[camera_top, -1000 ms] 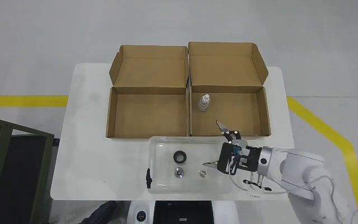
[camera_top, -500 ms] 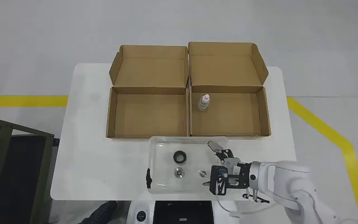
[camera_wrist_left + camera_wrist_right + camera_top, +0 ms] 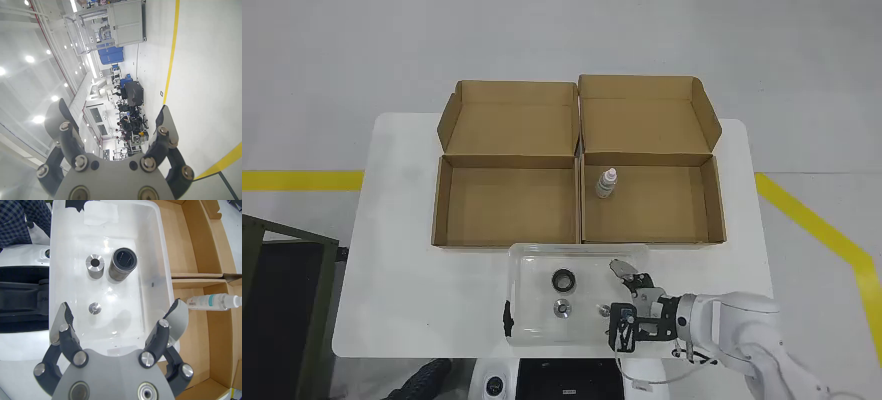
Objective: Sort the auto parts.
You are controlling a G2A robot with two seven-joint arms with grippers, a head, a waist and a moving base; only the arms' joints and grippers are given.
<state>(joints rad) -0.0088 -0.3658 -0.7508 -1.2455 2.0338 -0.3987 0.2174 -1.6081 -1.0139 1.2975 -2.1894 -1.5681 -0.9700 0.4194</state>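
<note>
1. Right arm has slid toward the lower left of the top view over the last second. Right gripper [image 3: 620, 305] [image 3: 121, 306] was at the tray's right end by the front wall of the right box [image 3: 662, 210]; it is now over the tray's right half.
2. Parts and bottle have not shifted.
3. Pose: the right arm comes in from the lower right corner of the top view with the forearm roughly level across the frame and the wrist pointing frame-left, along the tray [image 3: 532, 262] [image 3: 162, 256].
4. Right pincer is spread wide with nothing in it. The tips span nearly the tray's width, one by the wall on the box side and one by the near rim.
5. Small silver part [image 3: 605, 309] [image 3: 95, 308] lies on the tray floor just ahead of the fingers, untouched.
6. Dark bearing sleeve [image 3: 564, 279] [image 3: 122, 264] and silver cylinder [image 3: 561, 307] [image 3: 95, 266] stand side by side further frame-left in the tray, close together.
7. Bottle [image 3: 607, 182] [image 3: 208, 302] stands upright in the right box near its left wall. Left box [image 3: 507, 205] sits beside it, both in the upper middle of the frame on the table [image 3: 402, 250].
8. Left gripper [image 3: 112, 106] has its fingers wide apart and holds nothing. It is aimed out across the room.
</note>
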